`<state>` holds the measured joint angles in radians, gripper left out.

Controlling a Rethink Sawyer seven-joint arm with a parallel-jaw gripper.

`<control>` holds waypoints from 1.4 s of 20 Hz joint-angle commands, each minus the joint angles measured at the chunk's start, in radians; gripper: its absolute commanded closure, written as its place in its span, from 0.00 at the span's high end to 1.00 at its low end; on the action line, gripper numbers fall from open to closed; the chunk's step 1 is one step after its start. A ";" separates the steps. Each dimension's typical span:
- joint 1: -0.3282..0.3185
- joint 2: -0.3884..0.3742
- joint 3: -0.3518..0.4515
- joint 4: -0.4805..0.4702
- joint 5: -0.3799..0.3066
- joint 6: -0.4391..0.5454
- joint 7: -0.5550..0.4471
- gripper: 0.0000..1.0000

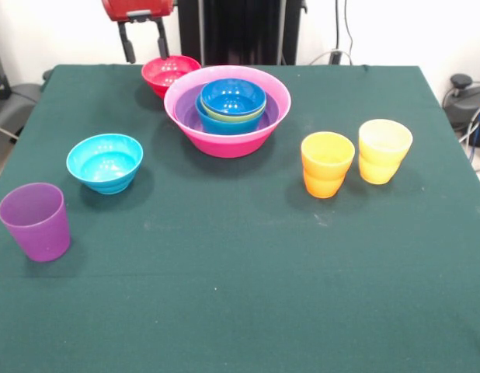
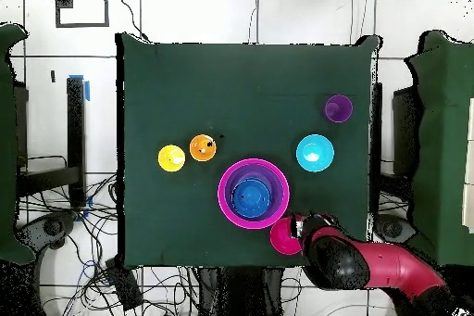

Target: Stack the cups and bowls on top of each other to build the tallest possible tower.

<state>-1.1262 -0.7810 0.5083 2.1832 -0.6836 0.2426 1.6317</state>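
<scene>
We find no readable text, labels, brands or numbers on anything in either view.

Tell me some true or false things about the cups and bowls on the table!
1. The orange cup and yellow cup stand side by side. True.
2. The purple cup sits inside the pink bowl. False: it stands alone on the table, near a corner.
3. The cyan bowl is stacked in the pile. False: it sits by itself on the table, between the purple cup and the pink bowl.
4. Smaller bowls are nested inside the pink bowl, with a blue bowl on top. True.
5. The tool hangs above the red bowl, with its fingers apart and nothing between them. True.
6. All the cups lie on their sides. False: all three stand upright.
</scene>
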 commanded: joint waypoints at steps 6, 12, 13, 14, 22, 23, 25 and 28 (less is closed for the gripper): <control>0.008 0.110 0.032 -0.058 -0.079 0.082 -0.075 1.00; -0.009 0.144 0.036 -0.082 -0.090 0.089 -0.098 1.00; -0.005 0.155 0.030 -0.087 -0.096 0.083 -0.094 1.00; -0.001 0.165 0.024 -0.092 -0.103 0.075 -0.087 1.00; -0.032 0.158 0.051 -0.095 -0.102 0.110 -0.109 1.00; -0.042 0.151 0.060 -0.094 -0.094 0.123 -0.121 1.00; -0.059 0.142 0.074 -0.095 -0.083 0.145 -0.139 1.00; -0.079 0.131 0.086 -0.096 -0.073 0.175 -0.156 1.00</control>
<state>-1.1909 -0.6502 0.5254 2.1680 -0.7274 0.2596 1.6317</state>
